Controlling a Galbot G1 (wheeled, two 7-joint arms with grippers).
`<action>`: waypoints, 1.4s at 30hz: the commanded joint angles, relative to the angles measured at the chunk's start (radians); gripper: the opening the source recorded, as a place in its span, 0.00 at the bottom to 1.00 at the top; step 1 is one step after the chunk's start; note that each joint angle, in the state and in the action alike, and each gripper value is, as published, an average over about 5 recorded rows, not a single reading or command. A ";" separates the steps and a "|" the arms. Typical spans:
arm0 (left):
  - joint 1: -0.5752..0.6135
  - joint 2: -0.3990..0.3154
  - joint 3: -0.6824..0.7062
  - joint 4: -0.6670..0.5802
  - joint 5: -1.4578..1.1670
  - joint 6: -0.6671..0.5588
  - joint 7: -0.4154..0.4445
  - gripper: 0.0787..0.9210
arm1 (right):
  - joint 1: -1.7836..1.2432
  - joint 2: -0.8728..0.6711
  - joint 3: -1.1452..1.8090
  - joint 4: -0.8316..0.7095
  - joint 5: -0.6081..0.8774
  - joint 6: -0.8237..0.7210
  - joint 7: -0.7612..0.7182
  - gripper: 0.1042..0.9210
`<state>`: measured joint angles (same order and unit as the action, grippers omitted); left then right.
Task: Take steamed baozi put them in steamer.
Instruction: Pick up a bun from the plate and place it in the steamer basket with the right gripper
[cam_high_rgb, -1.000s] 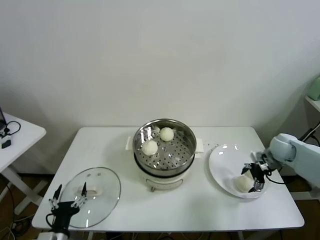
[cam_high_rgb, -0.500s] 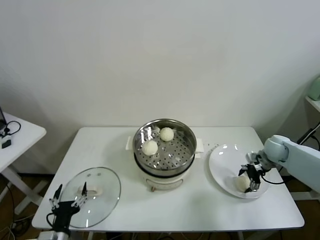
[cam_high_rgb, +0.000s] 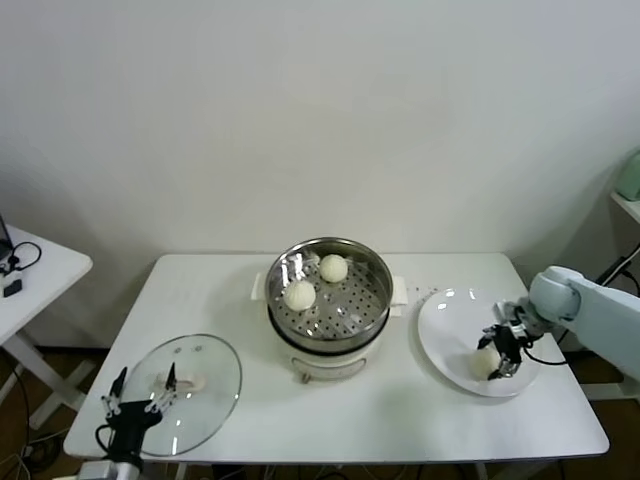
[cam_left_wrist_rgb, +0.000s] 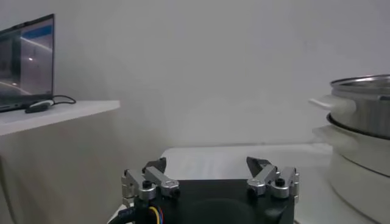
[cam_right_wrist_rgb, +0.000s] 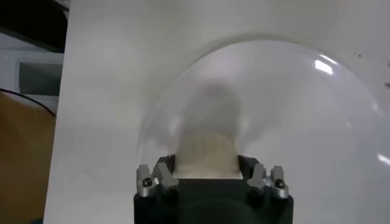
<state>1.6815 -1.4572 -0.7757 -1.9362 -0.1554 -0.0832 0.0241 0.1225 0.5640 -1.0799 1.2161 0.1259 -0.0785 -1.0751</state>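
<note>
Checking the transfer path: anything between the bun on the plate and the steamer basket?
Nothing visible. The right pincer straddles the baozi on the plate; bare table lies up to the open steamer. Lid sits far left.

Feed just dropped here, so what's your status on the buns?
Right hand closed around the baozi on the plate. Left hand open, parked by the glass lid. Two buns in the steamer. Path clear.
</note>
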 joint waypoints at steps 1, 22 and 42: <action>-0.004 0.004 0.003 0.000 0.003 0.003 -0.001 0.88 | 0.423 0.025 -0.232 0.134 -0.047 0.157 -0.053 0.71; -0.005 -0.018 0.045 -0.009 0.034 0.010 0.001 0.88 | 0.640 0.324 -0.194 0.485 -0.503 0.520 -0.052 0.71; -0.010 -0.014 0.040 -0.010 0.017 0.006 0.004 0.88 | 0.338 0.596 -0.152 0.382 -0.637 0.542 -0.046 0.71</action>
<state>1.6724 -1.4751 -0.7346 -1.9480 -0.1355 -0.0768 0.0277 0.5725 1.0302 -1.2467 1.6210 -0.4457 0.4324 -1.1223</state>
